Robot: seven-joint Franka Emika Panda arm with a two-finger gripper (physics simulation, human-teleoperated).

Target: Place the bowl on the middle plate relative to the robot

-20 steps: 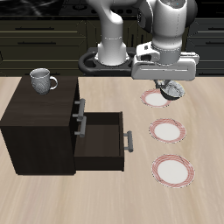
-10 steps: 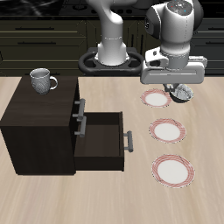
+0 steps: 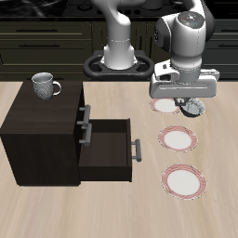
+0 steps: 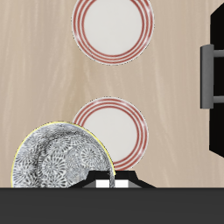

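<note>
The bowl (image 3: 191, 110), small and white-grey with a grey pattern inside (image 4: 59, 159), hangs tilted in the air with my gripper (image 3: 192, 104) shut on its rim. It hovers between the rearmost plate (image 3: 164, 106) and the middle plate (image 3: 178, 139), above the table. In the wrist view the middle plate (image 4: 112, 131) lies just beside the bowl and is partly covered by it. My gripper (image 4: 109, 181) shows there as a wide dark band across the bottom, with its fingers at the bowl's rim.
A third matching plate (image 3: 184, 181) (image 4: 112, 28) lies nearest the table's front edge. A dark cabinet (image 3: 42, 130) stands beside the plates with its drawer (image 3: 110, 149) pulled open, and its handle (image 4: 206, 76) faces the plates. A grey mug (image 3: 43, 85) sits on top of it.
My gripper has carried the bowl from over the rearmost plate toward the table's front edge and a little away from the cabinet, closer to the middle plate. Nothing else moved.
</note>
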